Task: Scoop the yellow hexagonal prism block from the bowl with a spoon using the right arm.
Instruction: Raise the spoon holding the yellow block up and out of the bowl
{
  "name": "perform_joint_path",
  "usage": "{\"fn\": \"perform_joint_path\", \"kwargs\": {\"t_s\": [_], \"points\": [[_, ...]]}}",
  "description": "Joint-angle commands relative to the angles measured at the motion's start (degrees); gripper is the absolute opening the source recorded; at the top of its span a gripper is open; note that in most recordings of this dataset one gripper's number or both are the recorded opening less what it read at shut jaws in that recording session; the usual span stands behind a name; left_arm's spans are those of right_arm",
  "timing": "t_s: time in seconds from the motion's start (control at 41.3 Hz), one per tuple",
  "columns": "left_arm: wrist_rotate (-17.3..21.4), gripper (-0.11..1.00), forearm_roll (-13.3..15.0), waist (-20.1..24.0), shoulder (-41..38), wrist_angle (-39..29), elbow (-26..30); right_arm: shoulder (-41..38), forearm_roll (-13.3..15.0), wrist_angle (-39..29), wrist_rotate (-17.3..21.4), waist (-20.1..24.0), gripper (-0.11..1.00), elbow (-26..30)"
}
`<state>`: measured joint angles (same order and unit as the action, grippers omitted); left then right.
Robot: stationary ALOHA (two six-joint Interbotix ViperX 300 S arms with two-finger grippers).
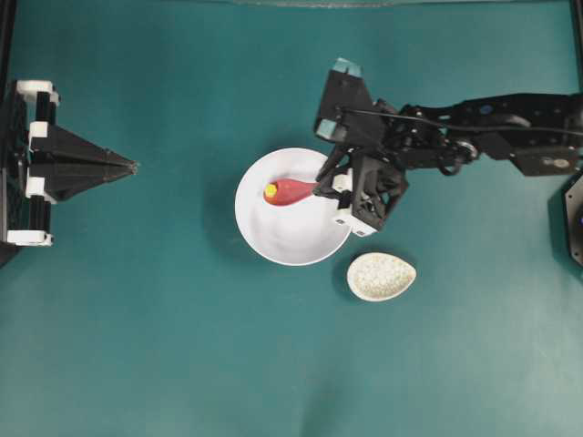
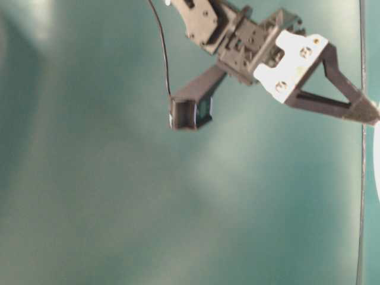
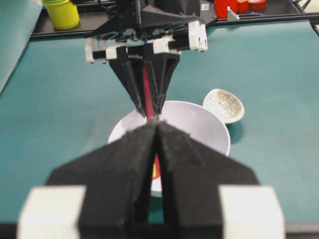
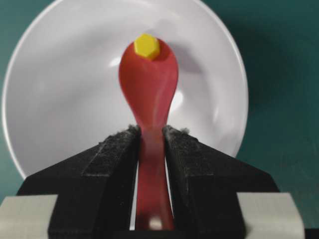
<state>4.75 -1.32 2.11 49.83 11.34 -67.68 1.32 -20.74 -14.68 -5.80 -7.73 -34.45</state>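
One glossy red-pink soup spoon (image 4: pixel 149 94), one tiny yellow hexagonal block (image 4: pixel 146 46), one large white round bowl (image 4: pixel 60 99).
Right end effector (image 4: pixel 150 137) clamps the spoon handle; block sits at the scoop's 12 o'clock tip; left end effector (image 1: pixel 133 167) is closed, empty.

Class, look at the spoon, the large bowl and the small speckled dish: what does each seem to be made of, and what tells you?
Spoon: glossy red-pink, likely plastic or glazed ceramic; soft highlights show on the scoop.
Bowl: smooth plain white, probably plastic or glazed ceramic; even sheen, no texture.
Speckled dish: looks like crackle-glazed ceramic; fine dark lines over beige.
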Motion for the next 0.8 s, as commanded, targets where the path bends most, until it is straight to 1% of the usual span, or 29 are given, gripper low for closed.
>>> {"fn": "perform_joint_path", "kwargs": {"t_s": [0.0, 0.218, 0.315, 0.532, 0.774], "points": [[0.1, 0.0, -0.1, 0.0, -0.2, 0.3, 1.4, 3.3, -0.4, 3.3, -0.2, 1.1, 0.24, -1.1], [0.0, 0.0, 0.0, 0.1, -0.1, 0.3, 1.4, 8.0, -0.4, 12.7, -0.3, 4.0, 0.24, -5.9], [0.0, 0.0, -0.1, 0.0, 0.0, 0.3, 1.4, 10.3, -0.4, 15.0, -0.5, 4.6, 0.24, -6.8], [-0.1, 0.0, -0.1, 0.0, 0.2, 0.3, 1.4, 17.7, 0.2, 15.5, -1.1, 4.6, 0.24, -6.9], [-0.1, 0.0, 0.0, 0.0, 0.3, 0.3, 1.4, 26.9, 2.7, 15.2, -1.1, 4.5, 0.24, -7.5]]}}
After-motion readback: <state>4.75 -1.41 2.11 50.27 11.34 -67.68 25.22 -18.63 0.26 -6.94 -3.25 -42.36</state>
